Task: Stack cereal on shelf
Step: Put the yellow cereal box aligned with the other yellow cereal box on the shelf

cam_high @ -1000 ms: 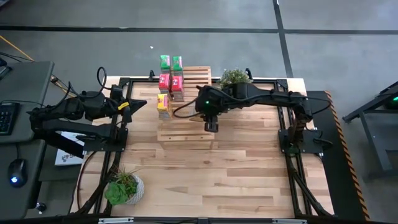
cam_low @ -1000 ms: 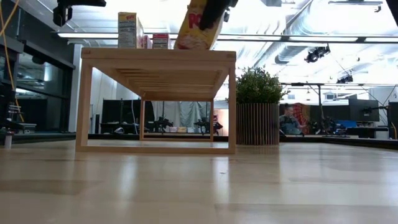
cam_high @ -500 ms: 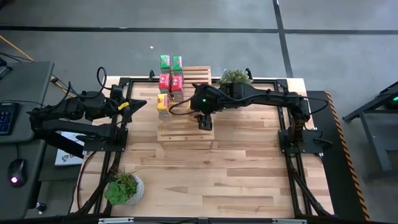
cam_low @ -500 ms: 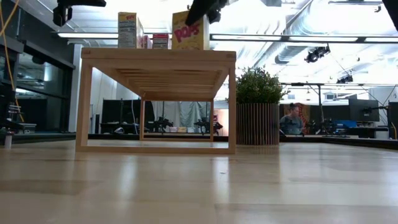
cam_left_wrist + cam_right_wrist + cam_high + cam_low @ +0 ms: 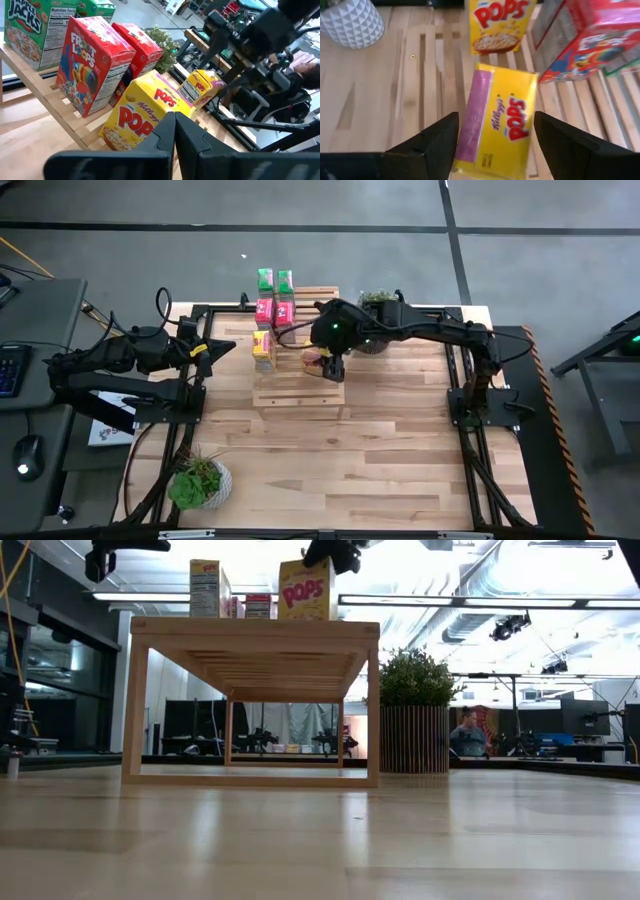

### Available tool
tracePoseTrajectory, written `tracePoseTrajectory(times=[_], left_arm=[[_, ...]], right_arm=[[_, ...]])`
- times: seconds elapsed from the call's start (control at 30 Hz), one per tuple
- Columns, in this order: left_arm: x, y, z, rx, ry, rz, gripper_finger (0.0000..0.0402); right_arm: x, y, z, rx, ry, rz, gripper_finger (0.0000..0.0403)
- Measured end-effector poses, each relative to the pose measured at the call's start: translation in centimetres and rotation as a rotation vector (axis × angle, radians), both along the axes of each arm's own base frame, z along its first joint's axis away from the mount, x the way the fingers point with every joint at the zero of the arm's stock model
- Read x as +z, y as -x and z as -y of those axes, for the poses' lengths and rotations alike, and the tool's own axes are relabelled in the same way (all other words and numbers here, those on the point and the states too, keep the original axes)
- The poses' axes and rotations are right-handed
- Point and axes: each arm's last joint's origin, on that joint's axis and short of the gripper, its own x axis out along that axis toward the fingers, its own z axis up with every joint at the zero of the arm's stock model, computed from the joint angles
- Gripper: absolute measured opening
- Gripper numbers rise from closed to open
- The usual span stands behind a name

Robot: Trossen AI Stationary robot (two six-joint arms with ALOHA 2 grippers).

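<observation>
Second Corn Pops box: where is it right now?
The second Corn Pops box stands on the shelf, between the right gripper fingers, beside the first Pops box.

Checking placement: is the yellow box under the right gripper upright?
Upright: the yellow box stands on the shelf in the low view, beneath the right gripper.

R arm reaches in from the table's right side, stretched across toward the rack's front half, elbow bent, wrist tipped down. Right gripper (image 5: 329, 367) hangs above the slats; in its own wrist view the two fingers (image 5: 427, 145) stand wide apart, a yellow box (image 5: 499, 120) showing between them, contact can't be told. L arm waits folded at the table's left edge, left gripper (image 5: 222, 347) pointing in at the rack, fingers (image 5: 172, 135) pressed together, nothing held.
</observation>
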Motion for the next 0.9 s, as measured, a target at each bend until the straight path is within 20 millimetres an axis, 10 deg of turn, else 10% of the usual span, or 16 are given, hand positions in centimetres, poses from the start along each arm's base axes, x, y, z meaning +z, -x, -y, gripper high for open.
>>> tracePoseTrajectory(times=[0.5, 0.9], left_arm=[[0.0, 0.0, 0.0, 0.0, 0.0, -0.002, 0.0], [0.0, 0.0, 0.0, 0.005, -0.002, -0.002, 0.0]], right_arm=[[3.7, 5.1, 0.8, -0.073, -0.061, 0.097, 0.0252], [-6.7, 11.5, -0.2, -0.41, -0.282, 0.286, 0.0225]])
